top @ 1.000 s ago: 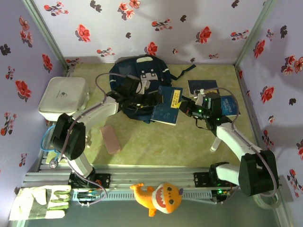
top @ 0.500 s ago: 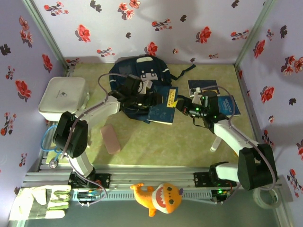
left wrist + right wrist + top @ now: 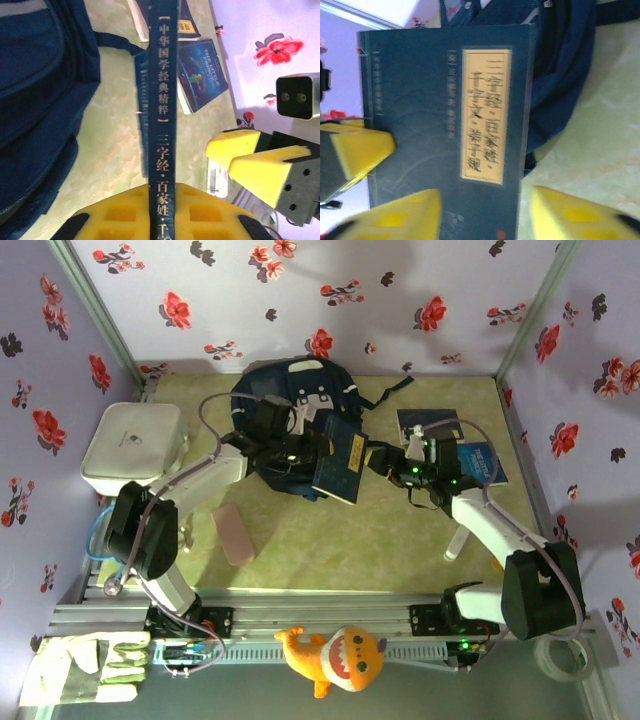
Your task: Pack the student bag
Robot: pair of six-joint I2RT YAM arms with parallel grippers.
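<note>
Student bag [image 3: 290, 400]: lies on the table [image 3: 400, 540] at the far centre, its near edge just left of the raised book.
Book [image 3: 338, 462]: dark blue with a yellow title panel, held up on edge between the two arms, just beside the bag.
Left jaws: closed on the book's spine, with a yellow pad pressed to each side in the left wrist view.
Right jaws: stand apart with nothing between them, facing the book's cover from the right.
Other books [image 3: 430, 425]: two lie flat on the table, far right.
Step in hand: likely getting the book into the bag, now carried by the left arm alone.
How the bag handles: soft, floppy fabric, probably light. It will sag and slide rather than stand.
Where to hold: the rim of the zip opening or a strap, pulled taut. How wide the mouth gapes I cannot tell.
Risk: the book's corner may catch on a loose fold.
</note>
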